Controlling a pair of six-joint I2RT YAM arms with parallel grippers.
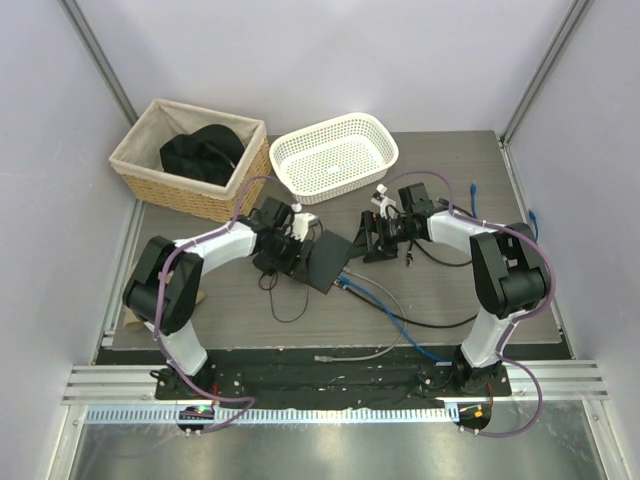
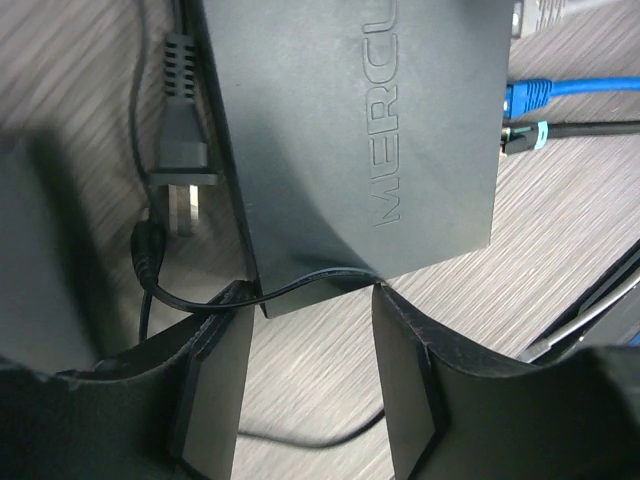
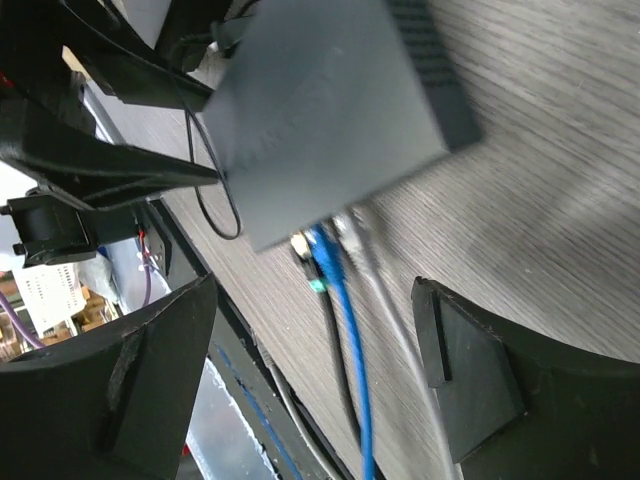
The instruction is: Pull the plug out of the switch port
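Note:
The switch [image 1: 328,262] is a flat black box in the middle of the table, seen close in the left wrist view [image 2: 340,130] with raised lettering. A blue plug [image 3: 325,255], a grey plug [image 3: 352,228] and a black plug with a green band [image 3: 308,262] sit in its socket edge; the blue one [image 2: 528,95] also shows in the left wrist view. My left gripper [image 2: 305,370] is open at the switch's opposite edge, with one corner between its fingertips. My right gripper [image 3: 310,370] is open and empty above the cables, just off the socket edge.
A thin black wire [image 2: 300,285] crosses the switch's corner by my left fingers; a two-pin power plug [image 2: 185,130] lies beside the switch. A wicker basket [image 1: 190,160] holding black cloth and a white plastic basket [image 1: 335,155] stand at the back. A loose grey cable end [image 1: 325,356] lies near the front edge.

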